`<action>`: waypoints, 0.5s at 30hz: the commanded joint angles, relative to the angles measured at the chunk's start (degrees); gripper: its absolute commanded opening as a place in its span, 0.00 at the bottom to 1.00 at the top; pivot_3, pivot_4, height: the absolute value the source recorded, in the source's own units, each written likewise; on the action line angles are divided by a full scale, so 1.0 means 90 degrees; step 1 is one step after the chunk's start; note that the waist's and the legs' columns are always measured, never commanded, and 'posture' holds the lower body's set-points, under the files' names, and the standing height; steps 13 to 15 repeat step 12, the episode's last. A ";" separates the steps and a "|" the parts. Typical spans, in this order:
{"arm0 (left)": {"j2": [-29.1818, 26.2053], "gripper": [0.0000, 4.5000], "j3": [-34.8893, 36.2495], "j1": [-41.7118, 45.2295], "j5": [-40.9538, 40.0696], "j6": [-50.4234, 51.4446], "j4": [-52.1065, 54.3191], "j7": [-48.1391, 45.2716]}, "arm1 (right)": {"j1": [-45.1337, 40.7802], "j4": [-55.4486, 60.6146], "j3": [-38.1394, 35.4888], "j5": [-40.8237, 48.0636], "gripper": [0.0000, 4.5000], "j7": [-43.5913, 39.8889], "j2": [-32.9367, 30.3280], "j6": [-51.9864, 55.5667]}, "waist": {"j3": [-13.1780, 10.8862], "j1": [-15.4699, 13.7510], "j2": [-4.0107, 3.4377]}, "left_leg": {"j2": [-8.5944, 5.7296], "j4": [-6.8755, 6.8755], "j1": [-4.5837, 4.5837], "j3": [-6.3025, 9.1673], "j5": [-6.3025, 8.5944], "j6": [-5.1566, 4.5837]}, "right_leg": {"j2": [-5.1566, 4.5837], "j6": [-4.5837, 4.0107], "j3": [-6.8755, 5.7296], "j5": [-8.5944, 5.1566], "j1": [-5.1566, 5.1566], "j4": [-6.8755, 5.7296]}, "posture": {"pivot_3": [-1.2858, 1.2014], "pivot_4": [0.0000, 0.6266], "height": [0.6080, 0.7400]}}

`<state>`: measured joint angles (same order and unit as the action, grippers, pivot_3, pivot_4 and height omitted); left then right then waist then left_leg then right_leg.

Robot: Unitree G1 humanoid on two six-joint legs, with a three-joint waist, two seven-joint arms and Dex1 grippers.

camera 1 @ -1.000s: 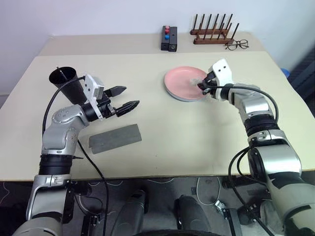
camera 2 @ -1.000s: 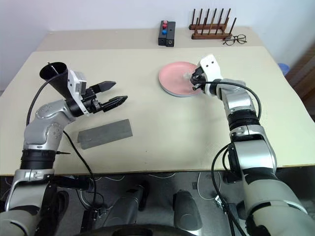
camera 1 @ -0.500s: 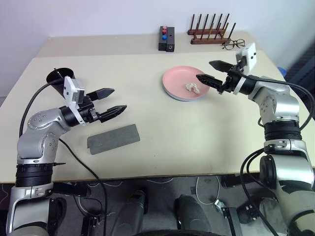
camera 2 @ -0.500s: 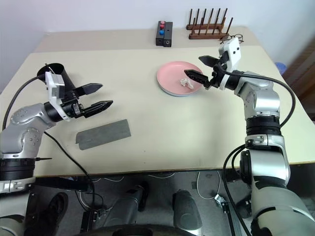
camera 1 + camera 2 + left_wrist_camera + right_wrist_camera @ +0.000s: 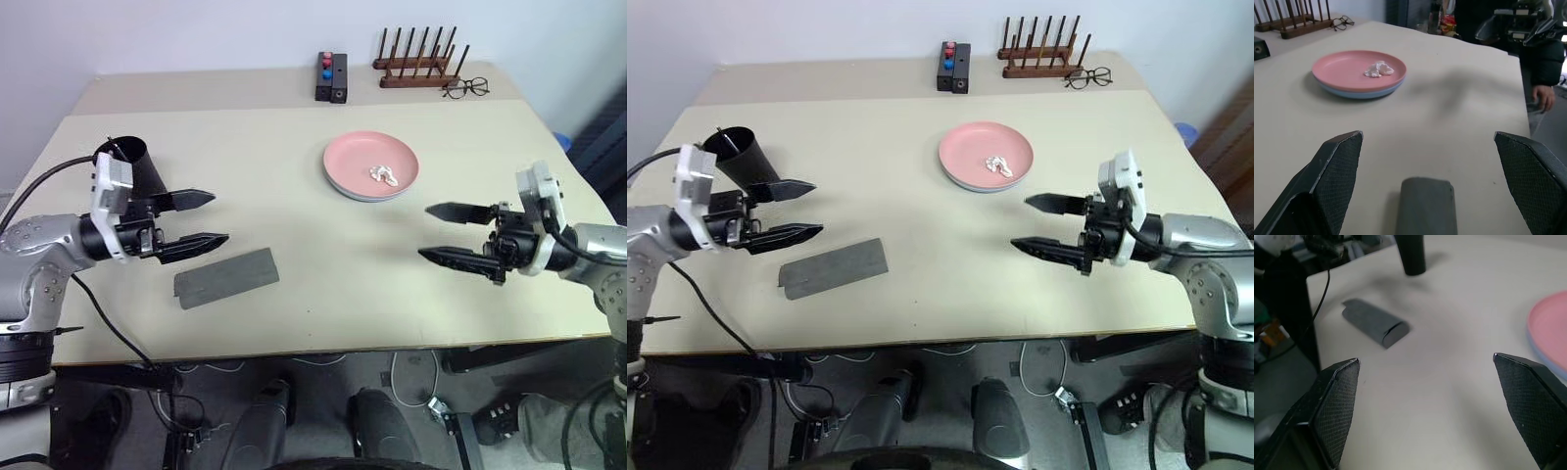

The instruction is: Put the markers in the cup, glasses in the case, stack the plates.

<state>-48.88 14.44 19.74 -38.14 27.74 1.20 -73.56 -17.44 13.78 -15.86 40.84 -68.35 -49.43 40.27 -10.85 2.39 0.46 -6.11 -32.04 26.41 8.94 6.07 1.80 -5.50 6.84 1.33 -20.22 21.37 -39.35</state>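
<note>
Head stereo pair looks down over the table (image 5: 294, 313); each low wrist view faces inward, sharing the grey case (image 5: 1426, 205).

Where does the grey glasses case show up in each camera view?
Left eye view: case lower left, on the table.
Right eye view: case lower left.
Left wrist view: case bottom centre.
Right wrist view: case upper left.
Shared landmark: the pink plate.

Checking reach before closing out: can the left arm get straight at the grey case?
Probably yes. The flat grey fabric-like glasses case lies shut on bare tabletop just beside the left gripper, whose jaws stand open and empty, with nothing between them.
</note>
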 commanded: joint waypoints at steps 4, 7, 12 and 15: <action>0.0134 1.00 0.0310 -0.1077 0.0199 -0.0567 0.0739 0.0277 | 0.0452 0.0089 -0.0185 -0.0440 0.99 -0.0374 -0.0174 -0.1332 | 0.0000 -0.0019 0.0001 | 0.0000 -0.0001 0.0002 -0.0005 0.0010 -0.0013 | -0.0005 0.0001 0.0006 0.0000 0.0001 0.0025 | 0.52 0.24 0.99; 0.0199 1.00 0.0357 -0.1494 0.0265 -0.0829 0.0859 0.0290 | 0.0330 -0.0148 -0.0018 -0.0476 0.99 -0.0557 -0.0186 -0.1521 | 0.0001 -0.0024 0.0001 | 0.0002 -0.0004 0.0002 -0.0008 0.0010 -0.0013 | -0.0005 0.0000 0.0010 0.0000 0.0002 0.0024 | 0.52 0.24 0.99; 0.0116 1.00 0.0479 -0.1880 0.0149 -0.0868 0.1045 0.0305 | 0.0235 -0.0403 0.0157 -0.0507 0.99 -0.0767 -0.0082 -0.1814 | 0.0001 -0.0047 0.0002 | 0.0002 -0.0004 0.0002 -0.0013 0.0012 -0.0013 | -0.0007 -0.0003 0.0012 -0.0002 0.0003 0.0025 | 0.52 0.24 0.99; 0.0116 1.00 0.0479 -0.1880 0.0149 -0.0868 0.1045 0.0305 | 0.0235 -0.0403 0.0157 -0.0507 0.99 -0.0767 -0.0082 -0.1814 | 0.0001 -0.0047 0.0002 | 0.0002 -0.0004 0.0002 -0.0013 0.0012 -0.0013 | -0.0007 -0.0003 0.0012 -0.0002 0.0003 0.0025 | 0.52 0.24 0.99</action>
